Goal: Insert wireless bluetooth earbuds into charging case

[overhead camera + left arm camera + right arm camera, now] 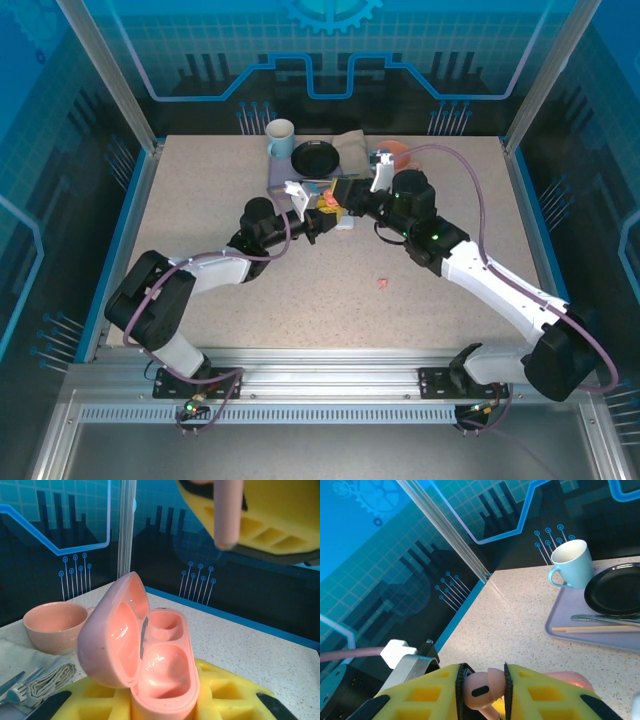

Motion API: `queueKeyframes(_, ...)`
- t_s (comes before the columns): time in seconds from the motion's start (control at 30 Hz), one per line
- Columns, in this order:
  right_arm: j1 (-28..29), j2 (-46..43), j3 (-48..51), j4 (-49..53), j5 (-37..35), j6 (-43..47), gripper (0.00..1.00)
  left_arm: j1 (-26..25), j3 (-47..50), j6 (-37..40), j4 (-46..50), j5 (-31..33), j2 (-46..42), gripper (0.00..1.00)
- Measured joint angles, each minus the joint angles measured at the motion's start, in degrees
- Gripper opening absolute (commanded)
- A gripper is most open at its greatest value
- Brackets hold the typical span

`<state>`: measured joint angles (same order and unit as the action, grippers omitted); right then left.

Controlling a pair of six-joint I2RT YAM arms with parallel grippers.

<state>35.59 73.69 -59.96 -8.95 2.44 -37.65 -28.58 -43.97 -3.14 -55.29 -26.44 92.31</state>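
A speckled beige table (250,310) carries a lavender tray (580,632) near its far edge. A light blue mug (572,564) stands upright at the tray's far left corner, and a black plate (615,594) lies on the tray just beside it. A wooden chopstick (590,628) and a metal utensil (605,618) lie side by side in front of the plate. To the tray's right lies a folded grey cloth (35,672), with a salmon-pink bowl (52,625) just beside it. Blue patterned panels (330,60) wall the table.
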Motion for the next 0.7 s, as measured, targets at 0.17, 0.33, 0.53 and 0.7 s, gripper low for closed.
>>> queueKeyframes(0.17, 0.4, -0.2, 2.8, -3.9, 0.6, 0.0, 0.27, 0.0, -0.5, 0.0, 1.5, 0.0, 0.0, 0.00)
queueKeyframes(0.33, 1.6, -0.3, 4.9, -6.2, 0.4, -0.1, 0.26, 0.0, -1.0, 0.0, 2.1, 0.0, 0.0, 0.00)
queueKeyframes(0.53, 2.5, -0.6, 7.1, -8.5, -1.6, -0.6, 0.26, 0.0, -1.0, -0.2, 2.4, 0.0, 0.0, 0.00)
queueKeyframes(0.7, 2.7, -0.6, 8.3, -9.7, -4.0, -1.3, 0.25, 0.0, -1.7, -1.3, 2.5, 0.0, 0.0, 0.00)
